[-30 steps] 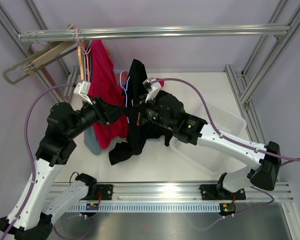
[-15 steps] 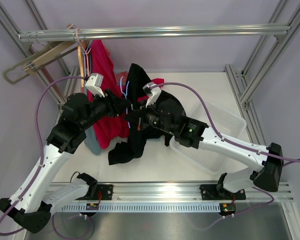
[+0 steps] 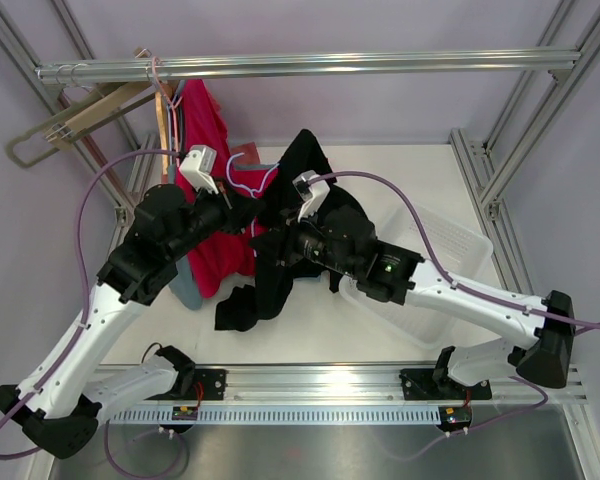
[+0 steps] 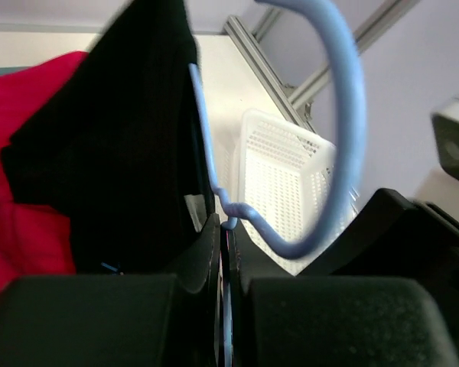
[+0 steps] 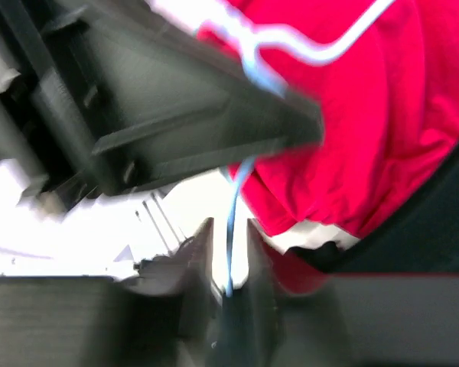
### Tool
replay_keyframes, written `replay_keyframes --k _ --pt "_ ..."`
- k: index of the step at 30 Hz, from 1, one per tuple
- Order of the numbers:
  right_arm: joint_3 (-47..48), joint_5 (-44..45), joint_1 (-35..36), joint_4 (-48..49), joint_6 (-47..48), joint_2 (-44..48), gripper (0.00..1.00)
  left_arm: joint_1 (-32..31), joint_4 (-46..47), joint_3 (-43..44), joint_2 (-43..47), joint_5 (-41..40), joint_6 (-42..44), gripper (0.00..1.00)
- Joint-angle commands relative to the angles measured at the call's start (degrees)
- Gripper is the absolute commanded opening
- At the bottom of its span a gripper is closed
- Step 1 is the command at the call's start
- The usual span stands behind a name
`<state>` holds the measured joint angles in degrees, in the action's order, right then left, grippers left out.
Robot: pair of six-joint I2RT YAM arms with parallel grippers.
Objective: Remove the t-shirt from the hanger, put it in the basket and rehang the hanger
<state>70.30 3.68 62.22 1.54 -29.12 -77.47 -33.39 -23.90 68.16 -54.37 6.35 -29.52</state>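
Note:
A black t-shirt [image 3: 302, 168] hangs on a light blue wire hanger [image 3: 243, 176] between the two arms, its lower part trailing to the table [image 3: 248, 300]. My left gripper [image 3: 242, 212] is shut on the hanger's neck [image 4: 228, 212], just under the hook [image 4: 346, 115]; the black t-shirt [image 4: 122, 130] drapes to its left. My right gripper [image 3: 266, 238] sits close beside it. In the right wrist view that gripper [image 5: 229, 245] is open, and the blue wire [image 5: 234, 206] runs down the gap between its fingers with daylight on both sides.
A red t-shirt [image 3: 206, 135] hangs from the top rail [image 3: 310, 65] just left of the black one, next to wooden hangers [image 3: 90, 112]. A white perforated basket [image 3: 435, 250] stands at the right under the right arm. Frame posts [image 3: 500, 150] border the table.
My left gripper has closed on the hanger's neck. My right gripper has opened and let go of the wire. The top of the black t-shirt has shifted to the right.

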Motion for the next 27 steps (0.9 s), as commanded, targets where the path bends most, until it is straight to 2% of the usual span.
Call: replay_keyframes --k 1,4,10,13,15,18,22,23,24,27 --pt "-0.4 1.7 2.8 -0.7 0.4 7.1 0.60 0.5 5.9 4.5 2.8 -3.7 -1.1 0.00" --pt "-3.5 5.0 6.2 -3.5 0.7 11.5 0.85 0.5 7.1 7.4 2.7 -2.7 -3.2 0.00" --pt "-11.5 17.0 14.3 -5.3 -0.8 18.1 0.89 0.5 8.1 13.9 0.0 -2.6 -6.2 0.00" --pt "-13.2 21.7 17.4 -6.3 -2.6 16.9 0.92 0.5 9.5 15.2 -1.0 -4.0 -8.6 0.00" --pt "-12.7 23.3 19.0 -5.9 -2.4 14.6 0.99 0.3 10.9 15.2 -1.2 -4.5 -9.6 0.00" --pt "-9.5 26.3 22.2 -6.0 -0.4 10.8 1.00 -1.3 11.1 15.6 -1.9 -6.2 -9.3 0.00" --pt "-5.4 30.4 23.8 -6.5 0.3 6.0 0.99 -3.3 11.2 15.4 -2.1 -9.9 -8.8 0.00" --pt "-4.9 32.0 24.2 -7.6 0.0 5.3 0.95 -4.0 11.1 15.4 -2.1 -10.3 -8.7 0.00" --pt "-4.1 35.9 24.6 -8.2 0.0 4.3 0.91 -4.2 11.1 15.5 -2.1 -11.1 -8.3 0.00" --pt "-2.7 44.6 28.7 -10.2 1.8 3.0 0.59 -4.3 10.9 16.2 -1.7 -12.4 -6.8 0.00"
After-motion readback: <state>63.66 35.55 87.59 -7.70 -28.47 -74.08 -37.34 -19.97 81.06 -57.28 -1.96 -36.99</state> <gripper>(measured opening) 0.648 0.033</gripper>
